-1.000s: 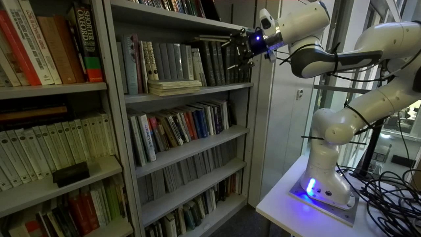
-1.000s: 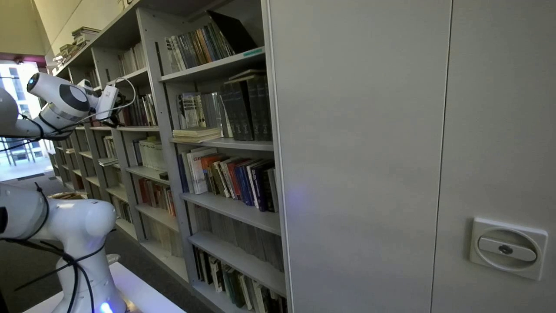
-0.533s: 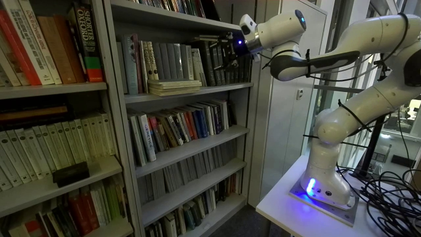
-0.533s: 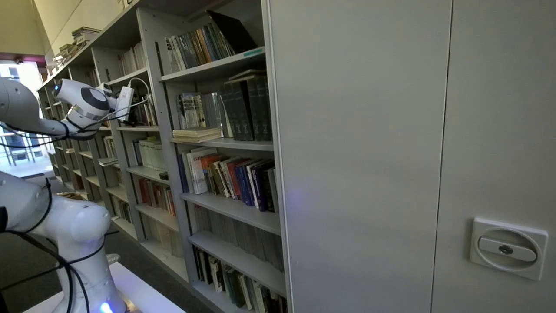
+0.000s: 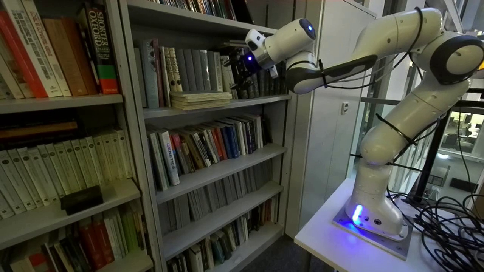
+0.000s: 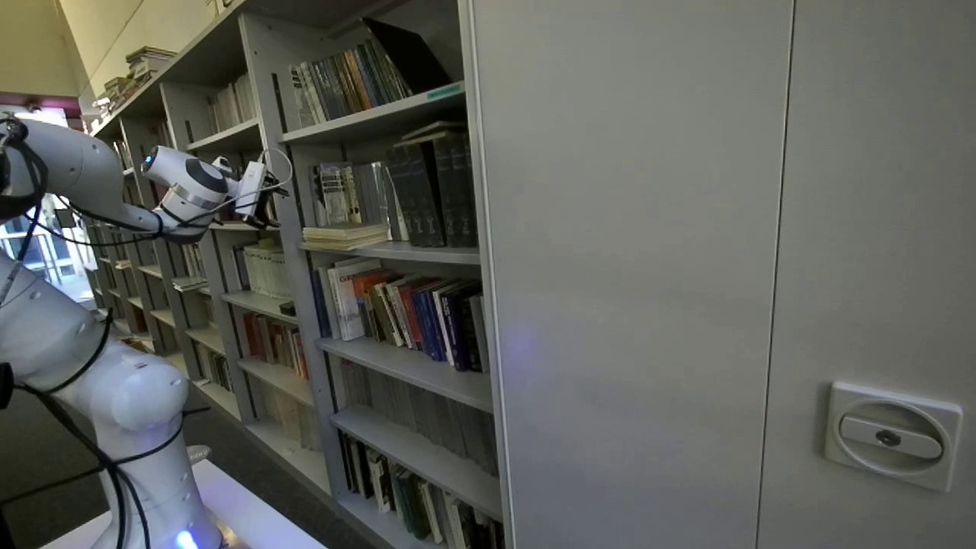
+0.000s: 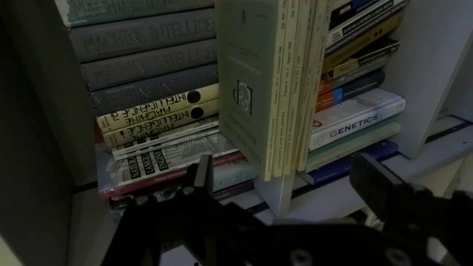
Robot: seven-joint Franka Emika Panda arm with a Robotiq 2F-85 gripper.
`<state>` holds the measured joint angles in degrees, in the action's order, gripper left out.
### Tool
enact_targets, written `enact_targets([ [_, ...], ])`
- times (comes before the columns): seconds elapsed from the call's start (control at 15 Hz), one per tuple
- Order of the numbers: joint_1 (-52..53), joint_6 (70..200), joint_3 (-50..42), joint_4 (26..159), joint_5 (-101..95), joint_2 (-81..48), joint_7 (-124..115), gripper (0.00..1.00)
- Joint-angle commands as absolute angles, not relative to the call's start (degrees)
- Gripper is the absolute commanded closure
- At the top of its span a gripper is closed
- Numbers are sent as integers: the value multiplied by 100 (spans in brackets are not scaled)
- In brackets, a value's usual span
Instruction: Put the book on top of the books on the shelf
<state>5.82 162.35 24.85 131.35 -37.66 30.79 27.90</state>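
White Franka Panda arm [image 5: 402,109] on a white table [image 5: 321,234], elbow raised high and set back, forearm sloping down toward a grey metal bookcase [image 5: 140,132]. The wrist bends so that the black Robotiq gripper [image 7: 282,162] faces the shelf [image 5: 160,112], angled slightly downward, its two fingers spread wide and holding nothing. Ahead of it, apart, a flat stack of Linguistics and Philosophy issues [image 7: 275,88] lies on that shelf, in front of an upright row of books [image 5: 193,70], Machine Intelligence volumes [image 7: 147,66] among them.
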Motion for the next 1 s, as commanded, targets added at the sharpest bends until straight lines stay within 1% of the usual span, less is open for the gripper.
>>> enact_targets([
  [0.0, 817, 16148, 2292, 13088, -4017, 3020, 2626, 0],
  [0.2, 781, 16153, 2296, 13023, -4066, 2955, 2582, 0],
  [0.47, 475, 16138, 2355, 12781, -4520, 2700, 2325, 0],
  [0.53, 204, 16234, 2531, 12758, -4430, 2679, 2403, 0],
  [0.93, -286, 16146, 2747, 12413, -4603, 2305, 2370, 0],
])
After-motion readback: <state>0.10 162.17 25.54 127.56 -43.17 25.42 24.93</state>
